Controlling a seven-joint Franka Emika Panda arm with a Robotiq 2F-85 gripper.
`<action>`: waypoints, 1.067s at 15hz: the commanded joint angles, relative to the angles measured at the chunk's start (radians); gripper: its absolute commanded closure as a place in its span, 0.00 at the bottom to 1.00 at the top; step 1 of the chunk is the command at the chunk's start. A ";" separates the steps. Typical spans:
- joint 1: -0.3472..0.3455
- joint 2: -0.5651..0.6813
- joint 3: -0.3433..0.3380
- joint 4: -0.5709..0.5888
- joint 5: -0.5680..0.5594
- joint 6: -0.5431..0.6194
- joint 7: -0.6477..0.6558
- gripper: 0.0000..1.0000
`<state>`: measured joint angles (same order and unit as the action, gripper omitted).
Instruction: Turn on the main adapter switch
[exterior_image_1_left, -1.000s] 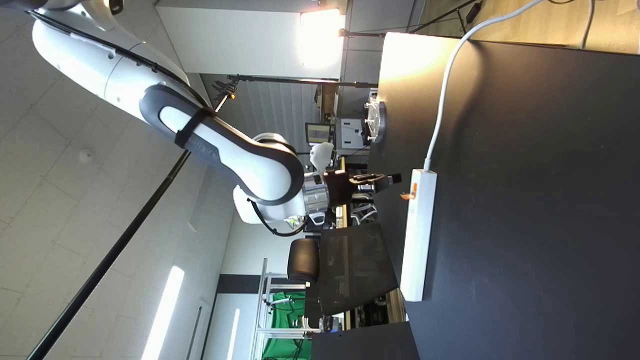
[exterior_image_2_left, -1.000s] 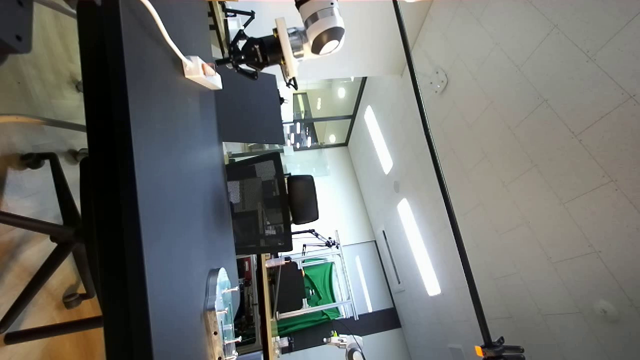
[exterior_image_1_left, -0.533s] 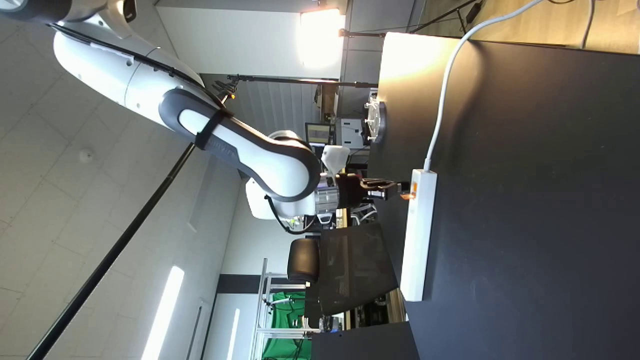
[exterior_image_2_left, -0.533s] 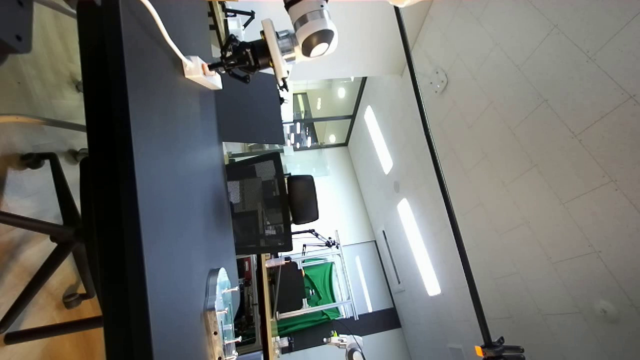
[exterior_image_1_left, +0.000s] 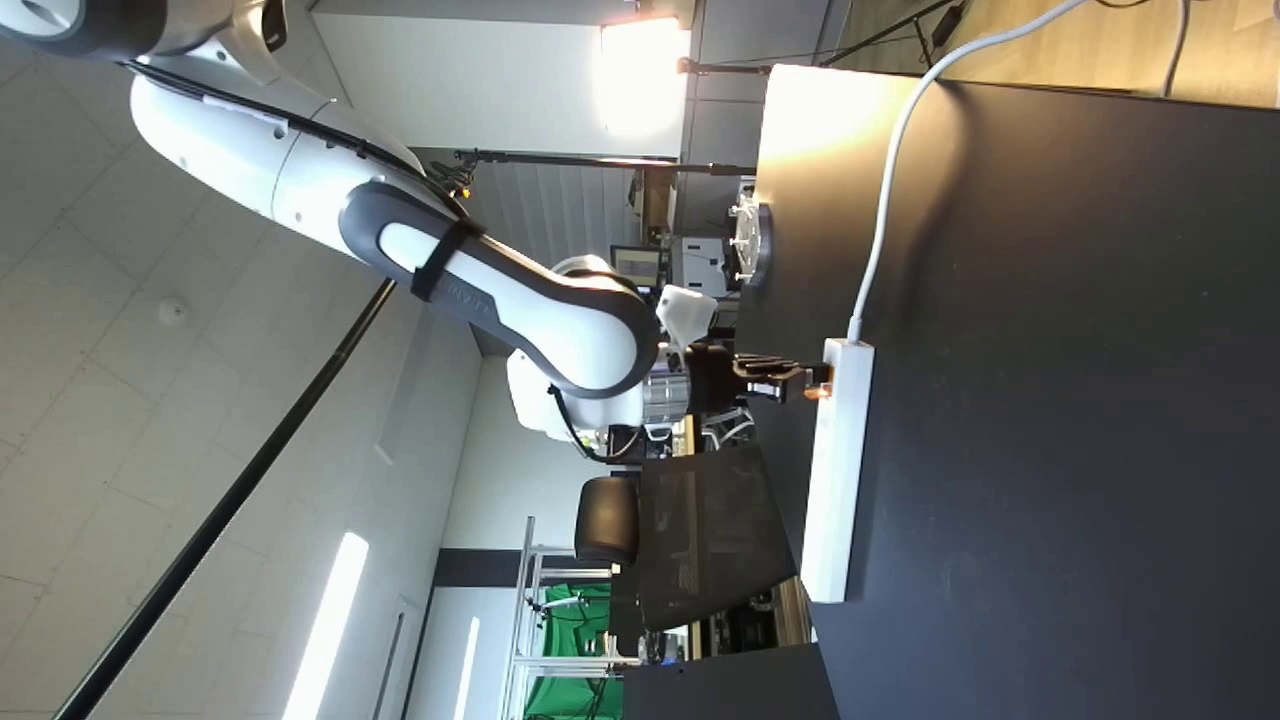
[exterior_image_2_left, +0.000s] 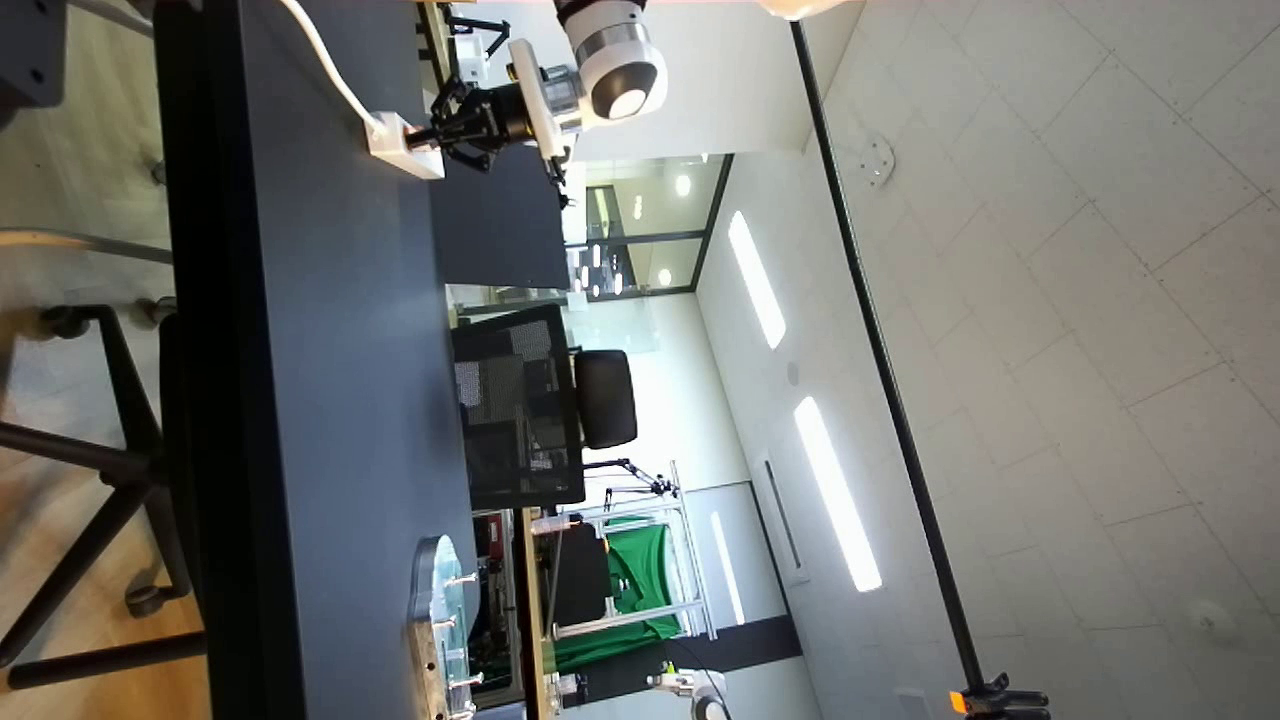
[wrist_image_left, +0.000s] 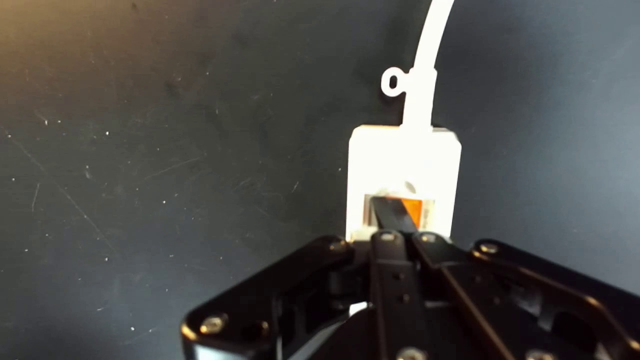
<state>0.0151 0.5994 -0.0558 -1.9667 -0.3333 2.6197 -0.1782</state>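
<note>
The main adapter (exterior_image_1_left: 838, 480) is a long white power strip lying on the dark table. It also shows in an exterior view (exterior_image_2_left: 393, 155) and in the wrist view (wrist_image_left: 404, 160). Its orange switch (wrist_image_left: 413, 210) is near the cable end and is partly covered by my fingers. My gripper (wrist_image_left: 384, 201) is shut with nothing between its fingers, and points down at the switch. In both exterior views (exterior_image_1_left: 822, 374) (exterior_image_2_left: 413, 140) the fingertips are at the switch and appear to touch it. The switch's covered half is hidden.
A white cable (wrist_image_left: 432, 37) runs from the adapter's end across the table (exterior_image_1_left: 1050, 400) and over its edge. A clear plate with upright pegs (exterior_image_2_left: 445, 625) stands at the table's far end. A black mesh chair (exterior_image_2_left: 515, 410) stands beside the table.
My shut gripper has moved down from above the adapter onto the orange switch. The adapter and cable have not moved.
</note>
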 joint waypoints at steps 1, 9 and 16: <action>0.012 0.003 -0.010 -0.003 0.014 0.018 0.043 1.00; 0.016 0.028 -0.025 0.005 0.020 0.064 0.073 1.00; -0.097 0.063 0.056 0.048 0.146 0.038 -0.067 1.00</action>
<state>-0.0109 0.6107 -0.0455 -1.9629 -0.2471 2.6581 -0.1733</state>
